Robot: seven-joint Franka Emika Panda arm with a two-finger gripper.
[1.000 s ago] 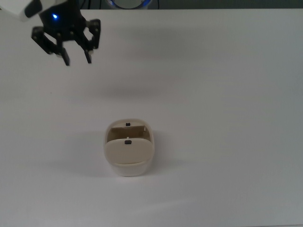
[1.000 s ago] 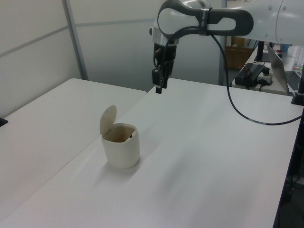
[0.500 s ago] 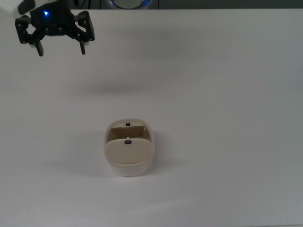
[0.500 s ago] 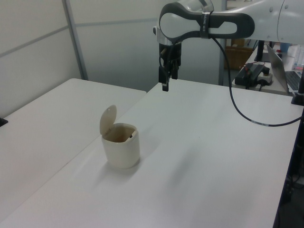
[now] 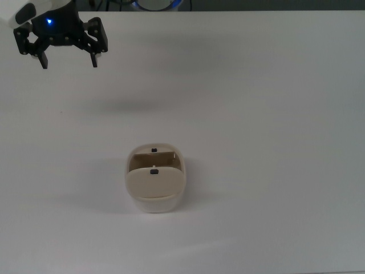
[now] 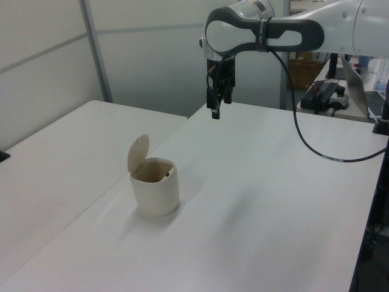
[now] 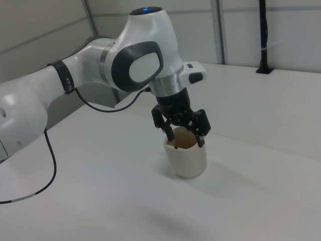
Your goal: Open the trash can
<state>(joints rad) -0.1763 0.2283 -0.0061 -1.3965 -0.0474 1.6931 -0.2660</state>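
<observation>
A cream trash can (image 5: pixel 154 185) stands near the middle of a white table (image 5: pixel 274 114), its lid (image 6: pixel 138 155) already swung up on its hinge and standing nearly upright at the rim, the brown interior exposed. By the look of it, the opening asked for is done.

The Panda arm's gripper (image 5: pixel 67 59) hangs high above the table at about 10 o'clock from the bin in the top view, well apart from it, with its two black fingers (image 5: pixel 93 56) spread wide and nothing between them. In the left view the gripper (image 6: pixel 215 104) sits up toward 1 o'clock from the bin (image 6: pixel 155 187), clear of the raised lid. In the right view the gripper (image 7: pixel 184 138) only appears to overlap the bin (image 7: pixel 186 158) because it hangs between camera and can.

The remaining risk appears small. A raised lid on a light plastic bin could fall shut again if the table is jolted or the arm sweeps low across it; a careless pass at rim height could also clip the lid or tip the bin over. A black cable (image 6: pixel 304 137) trails from the arm to the table's far edge, away from the bin.
</observation>
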